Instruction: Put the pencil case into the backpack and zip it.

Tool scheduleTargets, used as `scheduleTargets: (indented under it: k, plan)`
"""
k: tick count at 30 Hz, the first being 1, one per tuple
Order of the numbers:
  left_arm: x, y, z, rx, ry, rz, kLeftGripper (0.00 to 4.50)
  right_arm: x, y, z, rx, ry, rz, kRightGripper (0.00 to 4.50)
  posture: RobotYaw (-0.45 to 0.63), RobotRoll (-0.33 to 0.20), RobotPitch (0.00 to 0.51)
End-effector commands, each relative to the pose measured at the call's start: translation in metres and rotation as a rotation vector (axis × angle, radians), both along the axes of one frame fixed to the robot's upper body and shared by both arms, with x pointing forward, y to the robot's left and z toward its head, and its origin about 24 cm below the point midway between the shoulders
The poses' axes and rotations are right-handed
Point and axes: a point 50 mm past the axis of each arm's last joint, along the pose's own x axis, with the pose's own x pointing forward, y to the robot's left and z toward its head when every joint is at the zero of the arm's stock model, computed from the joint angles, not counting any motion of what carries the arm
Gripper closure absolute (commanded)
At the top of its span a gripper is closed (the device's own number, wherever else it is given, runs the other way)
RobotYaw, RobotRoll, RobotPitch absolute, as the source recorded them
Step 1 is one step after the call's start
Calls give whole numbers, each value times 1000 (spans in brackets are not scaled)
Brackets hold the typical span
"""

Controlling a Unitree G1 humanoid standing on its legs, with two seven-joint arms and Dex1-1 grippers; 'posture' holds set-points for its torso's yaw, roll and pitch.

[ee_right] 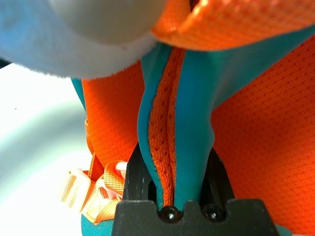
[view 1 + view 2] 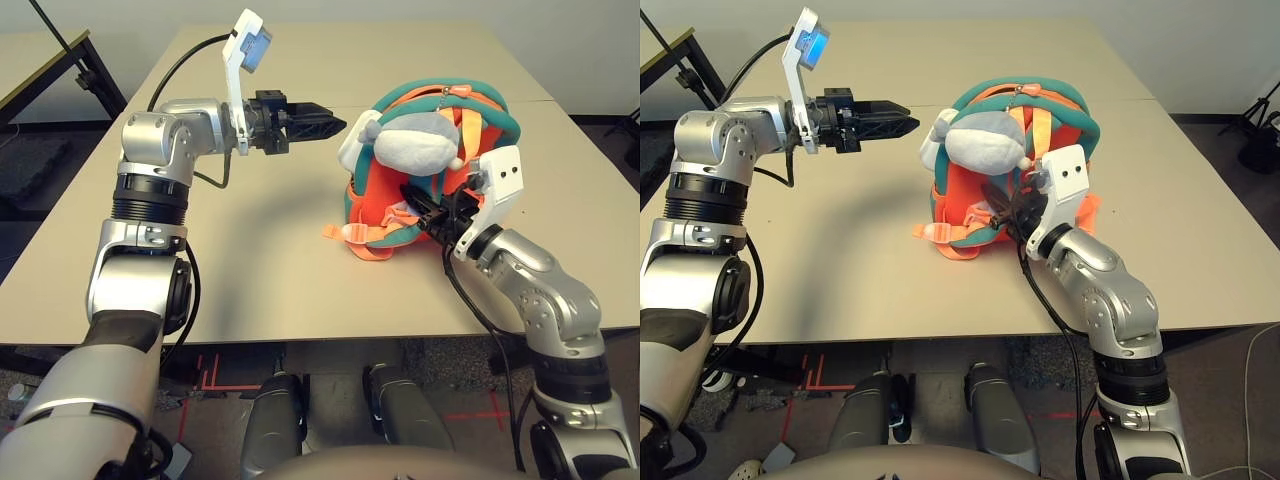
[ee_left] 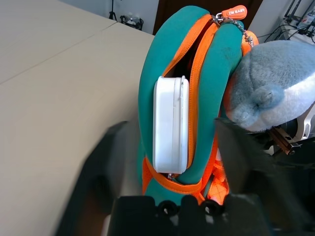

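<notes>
While the backpack [image 2: 430, 170] stands on the table [image 2: 250, 270], the pencil case [image 3: 170, 123] sits partly inside it, tucked in the open zip gap on the robot's left side, with its white edge poking out. The zip is not closed. The left pincer [image 2: 335, 125] hangs in the air just beside that side of the bag, with its two black fingers spread apart and nothing in them. The right pincer [image 1: 172, 189] is squeezed onto a fold of teal and orange cloth on the backpack. A grey-white plush toy [image 2: 420, 148] hangs on the bag above that pincer.
</notes>
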Motion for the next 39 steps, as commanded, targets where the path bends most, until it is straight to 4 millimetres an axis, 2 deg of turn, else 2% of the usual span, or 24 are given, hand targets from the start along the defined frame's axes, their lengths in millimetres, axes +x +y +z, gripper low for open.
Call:
scheduleTargets:
  k: [1,3,4,7,14,15,18,22,27,31,34,39]
  plan:
    - [1,0,-2,25,1,-2,0,-3,5,-12,-17,59,30,4170,-239,0,91]
    - [1,0,-2,13,11,0,137,-2,6,-12,-17,58,32,4170,-239,0,90]
    - [1,1,-2,4,17,3,417,-2,6,-12,-17,58,32,4170,-239,0,90]
    - [0,1,-2,13,16,-17,1441,-2,6,-12,-17,58,34,4170,-239,0,90]
    - [0,-3,-5,19,22,-24,4337,-2,6,-12,-18,58,36,4170,-239,0,88]
    - [0,-4,-6,22,23,-27,4500,-2,6,-12,-18,58,37,4170,-239,0,88]
    - [1,-9,-9,23,31,-35,4500,-2,6,-11,-19,57,35,4170,-244,0,89]
    - [4,-26,-18,23,59,-63,4500,-2,6,-11,-19,57,33,4170,-243,0,88]
    - [20,-61,-49,80,90,-18,4500,-1,7,-10,-19,52,34,4170,-250,0,84]
    - [24,-77,-58,112,75,-20,4500,0,8,-10,-19,48,33,4170,-260,0,83]
    - [23,-79,-50,77,60,-50,4500,-1,9,-9,-16,45,31,4170,-270,0,85]
    - [16,-59,-23,20,40,-86,4500,-2,9,-11,-13,51,25,4170,-270,0,89]
